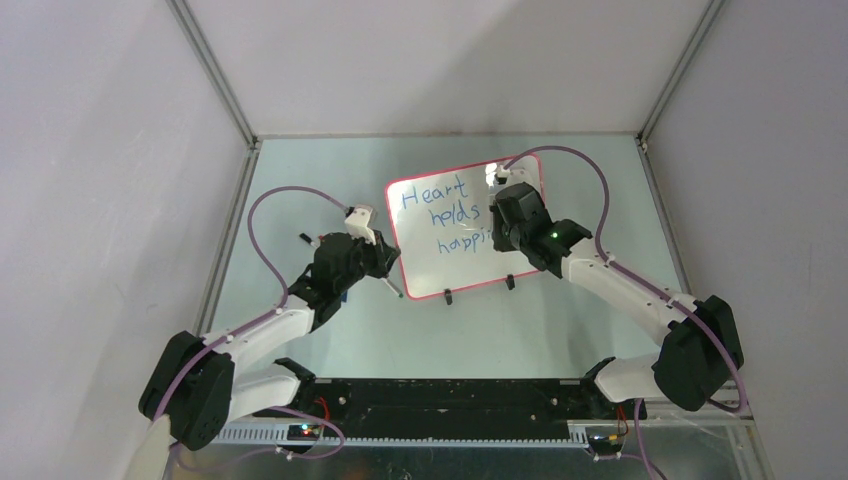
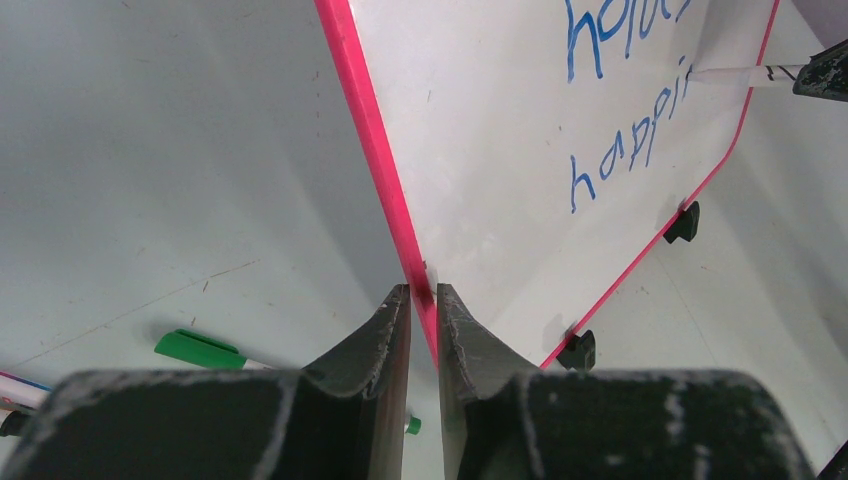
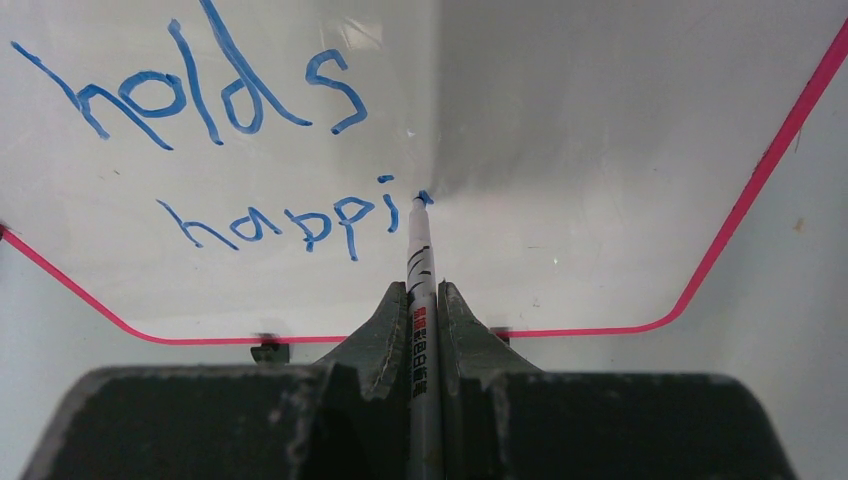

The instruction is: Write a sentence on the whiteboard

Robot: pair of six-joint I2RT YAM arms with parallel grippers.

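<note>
The whiteboard (image 1: 455, 265) with its thin red frame stands on two black feet at the table's middle. The sentence (image 1: 437, 193) in blue reads "Heart", "holds", "happi". It also shows in the right wrist view (image 3: 270, 220) and the left wrist view (image 2: 610, 160). My left gripper (image 2: 423, 290) is shut on the whiteboard's red left edge (image 2: 375, 150). My right gripper (image 3: 422, 288) is shut on a white marker (image 3: 418, 250), whose blue tip touches the board just right of "happi". The marker also shows in the left wrist view (image 2: 740, 74).
A green-capped marker (image 2: 200, 350) lies on the table left of the board, with another pen (image 2: 20, 392) at the far left edge. Grey walls enclose the table on three sides. The arm bases sit along the near black rail (image 1: 440, 405).
</note>
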